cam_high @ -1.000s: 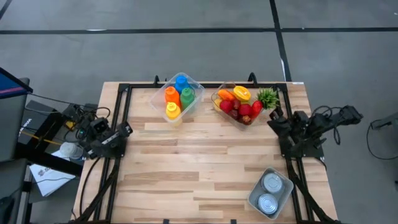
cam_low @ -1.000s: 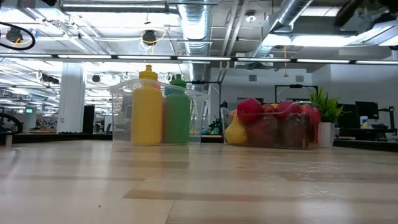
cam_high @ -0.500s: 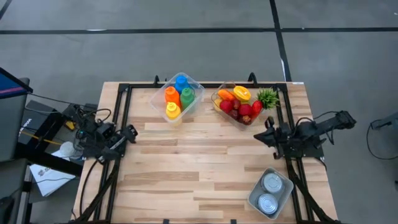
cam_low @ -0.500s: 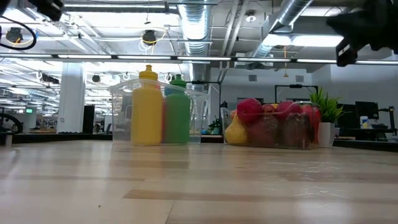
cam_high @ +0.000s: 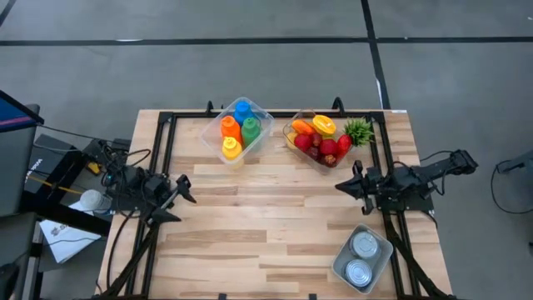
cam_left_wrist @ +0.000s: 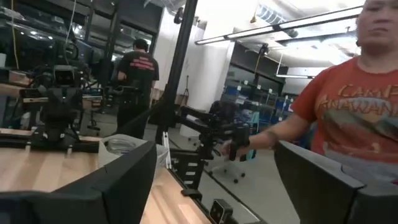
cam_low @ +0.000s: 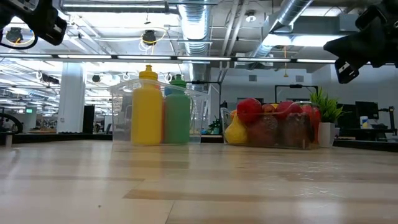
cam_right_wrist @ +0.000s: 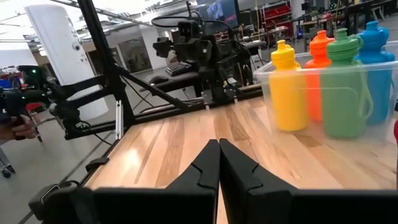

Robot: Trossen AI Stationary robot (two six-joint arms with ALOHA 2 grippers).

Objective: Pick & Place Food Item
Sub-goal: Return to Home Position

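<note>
**Left gripper** (cam_high: 180,198): fingers spread wide, nothing between them. It hangs over the left edge of the wooden table (cam_high: 266,225).

**Right gripper** (cam_right_wrist: 219,146): fingers closed tip to tip, gripping nothing. It sits above the table's right side, near the right transparent bin (cam_high: 288,137) but clear of it.

**Surface:** the right transparent bin stands at the far edge and holds the red fruit (cam_high: 326,148) with orange and yellow pieces. The bottle bin (cam_high: 210,133) stands just beside it. The can bin (cam_high: 337,265) is at the near right corner.

**Room:** grey floor (cam_high: 250,58). A person in an orange T-shirt (cam_left_wrist: 348,118) stands beyond the table.
</note>
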